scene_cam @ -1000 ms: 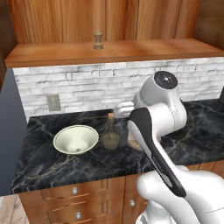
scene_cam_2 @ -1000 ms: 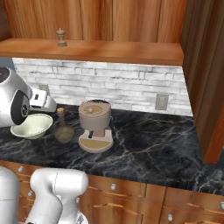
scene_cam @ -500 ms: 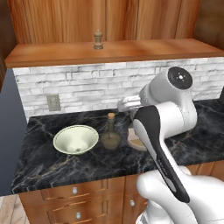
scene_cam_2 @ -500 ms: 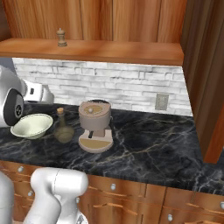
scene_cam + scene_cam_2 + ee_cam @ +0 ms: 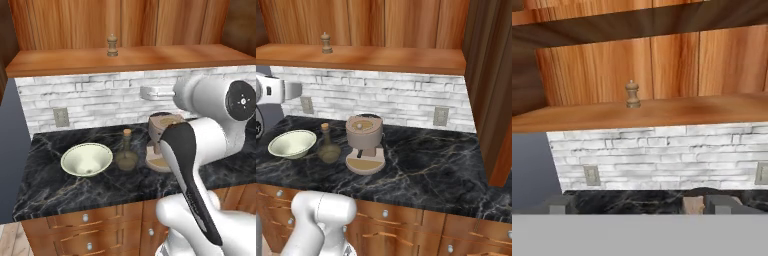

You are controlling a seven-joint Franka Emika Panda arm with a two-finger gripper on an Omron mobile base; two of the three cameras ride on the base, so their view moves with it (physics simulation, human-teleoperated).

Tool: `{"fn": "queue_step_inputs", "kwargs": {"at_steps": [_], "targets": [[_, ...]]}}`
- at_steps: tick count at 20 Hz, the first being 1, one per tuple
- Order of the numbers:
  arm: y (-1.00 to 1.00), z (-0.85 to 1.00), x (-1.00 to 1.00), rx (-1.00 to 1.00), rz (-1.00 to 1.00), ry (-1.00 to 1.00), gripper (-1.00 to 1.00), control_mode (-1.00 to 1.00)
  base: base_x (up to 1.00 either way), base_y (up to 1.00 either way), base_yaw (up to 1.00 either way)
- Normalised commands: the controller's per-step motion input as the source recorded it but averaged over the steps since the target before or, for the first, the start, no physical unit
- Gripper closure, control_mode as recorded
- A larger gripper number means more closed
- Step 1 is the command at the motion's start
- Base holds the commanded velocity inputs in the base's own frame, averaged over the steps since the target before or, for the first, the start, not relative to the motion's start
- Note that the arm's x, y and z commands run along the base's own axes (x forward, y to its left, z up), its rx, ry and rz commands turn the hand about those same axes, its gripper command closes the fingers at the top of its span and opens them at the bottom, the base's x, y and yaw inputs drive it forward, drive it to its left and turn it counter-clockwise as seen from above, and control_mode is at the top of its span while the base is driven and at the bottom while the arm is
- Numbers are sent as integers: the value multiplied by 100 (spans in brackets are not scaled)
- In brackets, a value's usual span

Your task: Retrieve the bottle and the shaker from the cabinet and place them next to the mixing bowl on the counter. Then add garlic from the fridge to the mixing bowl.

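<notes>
Bowl first, far left: the cream ceramic mixing bowl [image 5: 86, 159] sits on the black marble counter [image 5: 60, 190], and just beside it on the right stands the squat olive-brown glass bottle with a cork stopper [image 5: 126, 156], near the bowl but not touching. Right again, the tan coffee machine [image 5: 162, 141] sits partly behind the white arm. So the bottle looks already delivered; the shaker is next, by my reading. Up on the open wooden cabinet shelf [image 5: 150, 57], the small brown wooden shaker with a knobbed top [image 5: 113, 45] stands upright, alone, well above the counter. From the hand camera the shaker [image 5: 632, 94] sits dead ahead, off in the distance, and the gripper [image 5: 639, 204] shows its fingertips [image 5: 559, 204] spread as wide as they go, holding nothing. That shaker looks light, rigid and narrow, easy to tip. Best hold is probably around the waist below the knob, jaws square to it, closing gently.
</notes>
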Motion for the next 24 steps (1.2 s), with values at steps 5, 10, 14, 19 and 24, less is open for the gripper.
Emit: {"fn": "queue_step_inputs", "kwargs": {"at_steps": [5,10,14,19,24], "targets": [[0,68,10,11,2,2,-100,-100,0,0,0],[6,42,14,-2,1,13,-100,-100,0,0,0],[2,3,54,-13,0,-1,-100,-100,0,0,0],[-3,-14,47,-7,-3,1,-100,-100,0,0,0],[-1,0,87,0,-2,12,-100,-100,0,0,0]]}}
